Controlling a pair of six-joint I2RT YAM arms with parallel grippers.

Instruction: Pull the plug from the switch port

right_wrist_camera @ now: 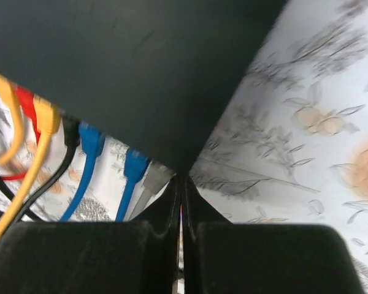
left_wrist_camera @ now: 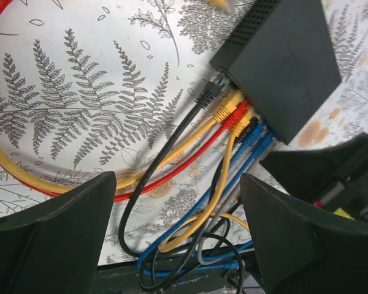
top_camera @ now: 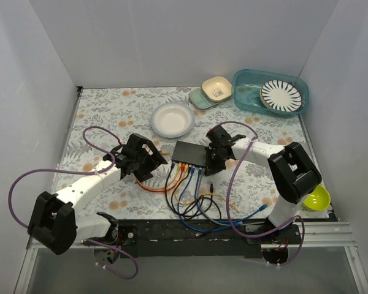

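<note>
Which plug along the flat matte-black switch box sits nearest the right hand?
The grey plug, last in the row beside two blue plugs, just off the shut right hand.

From above, the switch (top_camera: pixel 191 153) has its right end covered by the right gripper (top_camera: pixel 211 158), and its sockets are too small to count. The right wrist view is blurred: the switch fills the top and runs off the edge, and the plugs (right_wrist_camera: pixel 86 141) beneath it are soft-edged. In the left wrist view the cables (left_wrist_camera: pixel 190 239) leave the frame at the bottom. The black plug (left_wrist_camera: pixel 207 97) perhaps sits back from its socket, but this is unclear.
</note>
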